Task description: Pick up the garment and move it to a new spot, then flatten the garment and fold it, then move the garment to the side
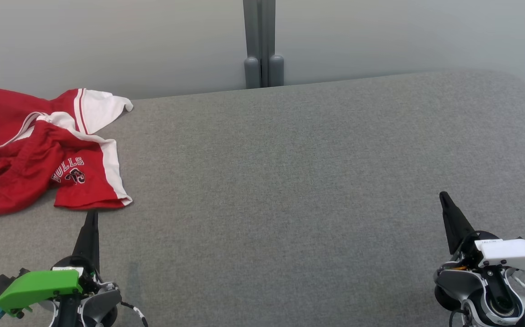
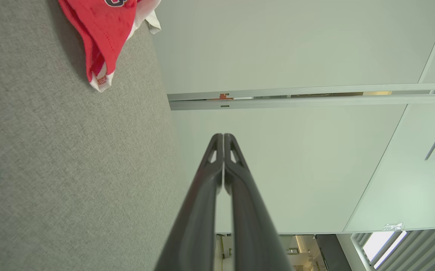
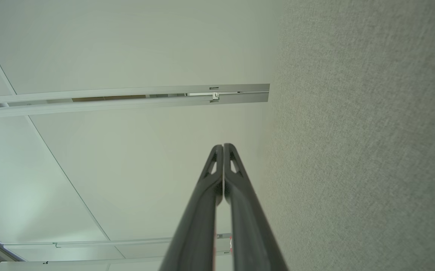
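Crumpled at the far left corner of the grey table: red-and-white basketball shorts. Near its hem, left gripper; well apart, right gripper. Both closed, empty.

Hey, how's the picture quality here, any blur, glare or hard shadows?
Head view: soft even light, garment crisp, faint shadow at its hem. Left wrist view: left tool blurred toward its near end, bright window lower right. Right wrist view: right tool blurred toward its near end, no glare.

Bright, even light, sharp except near parts of the fingers in wrist views; faint shadow by garment.
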`<state>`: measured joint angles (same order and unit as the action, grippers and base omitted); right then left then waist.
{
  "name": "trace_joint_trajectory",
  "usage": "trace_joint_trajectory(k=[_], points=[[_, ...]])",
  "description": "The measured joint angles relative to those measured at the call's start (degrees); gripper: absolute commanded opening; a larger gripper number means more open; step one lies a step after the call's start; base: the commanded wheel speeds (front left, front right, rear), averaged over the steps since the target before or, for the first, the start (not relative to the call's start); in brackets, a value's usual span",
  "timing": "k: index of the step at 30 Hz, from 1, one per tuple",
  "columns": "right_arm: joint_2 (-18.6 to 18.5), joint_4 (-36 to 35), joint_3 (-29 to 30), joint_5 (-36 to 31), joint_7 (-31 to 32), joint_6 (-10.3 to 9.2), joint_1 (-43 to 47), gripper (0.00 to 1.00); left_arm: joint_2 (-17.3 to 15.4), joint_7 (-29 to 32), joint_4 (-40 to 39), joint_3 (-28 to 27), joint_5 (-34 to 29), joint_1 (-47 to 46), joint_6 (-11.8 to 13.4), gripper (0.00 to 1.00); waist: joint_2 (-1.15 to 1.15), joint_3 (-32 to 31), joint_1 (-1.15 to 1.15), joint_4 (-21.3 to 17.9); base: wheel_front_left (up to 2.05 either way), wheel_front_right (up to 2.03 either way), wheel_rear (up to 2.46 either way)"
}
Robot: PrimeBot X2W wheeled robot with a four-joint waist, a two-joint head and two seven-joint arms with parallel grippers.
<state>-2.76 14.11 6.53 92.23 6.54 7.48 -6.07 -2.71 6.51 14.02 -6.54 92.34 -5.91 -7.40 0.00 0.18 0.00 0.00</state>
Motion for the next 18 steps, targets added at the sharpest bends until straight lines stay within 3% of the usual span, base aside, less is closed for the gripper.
trace_joint_trajectory(k=[18], points=[[0.0, 0.0, 0.0, 0.0, 0.0, 0.0, 0.0, 0.0, 0.0, 0.0, 0.0, 0.0, 0.0, 0.0, 0.0, 0.0, 0.0, 0.0, 0.0, 0.0, 0.0, 0.0, 0.0]])
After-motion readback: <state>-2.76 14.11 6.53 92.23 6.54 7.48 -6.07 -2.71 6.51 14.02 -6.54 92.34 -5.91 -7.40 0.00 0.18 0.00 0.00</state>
